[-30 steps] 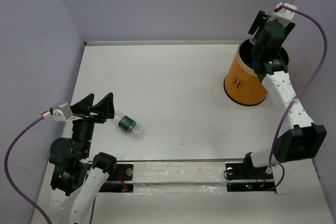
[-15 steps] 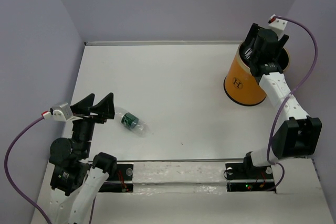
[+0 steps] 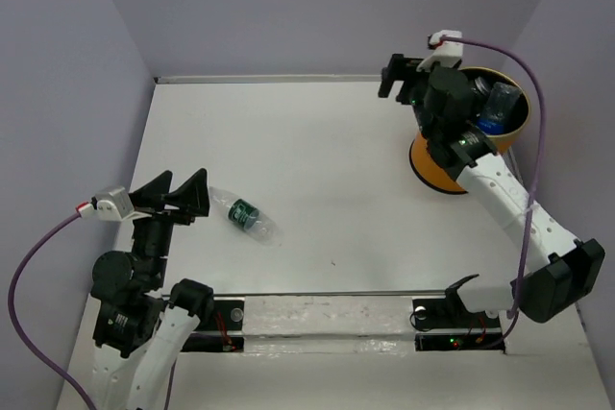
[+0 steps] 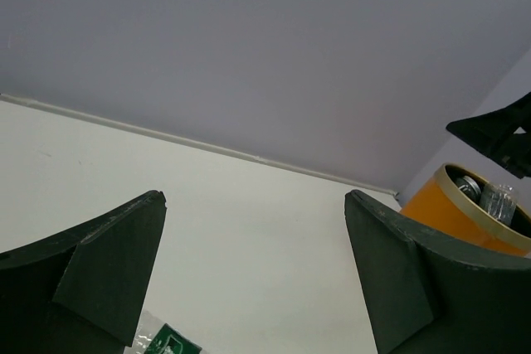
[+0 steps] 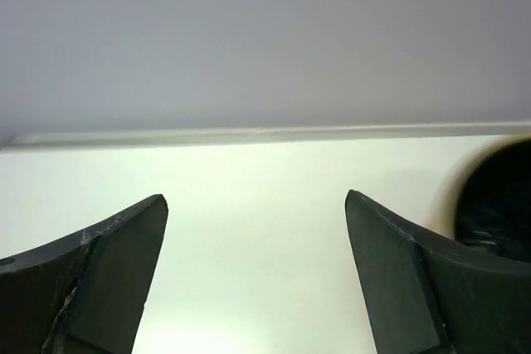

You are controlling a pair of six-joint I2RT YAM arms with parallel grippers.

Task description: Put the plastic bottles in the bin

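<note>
Orange bin (image 3: 434,166) at far-right of table (image 3: 317,160), right hand (image 3: 391,80) spread beside rim

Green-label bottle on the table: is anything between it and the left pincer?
Nothing visible does. The bottle lies alone on the bare table, just beyond and below the open left pincer.

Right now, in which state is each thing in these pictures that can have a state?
green-label bottle: lying on its side on the table, not held
blue-label bottle: inside the bin
bin: upright, holding bottles
left hand: open, empty, next to the green-label bottle
right hand: open, empty, beside the bin's top
</note>
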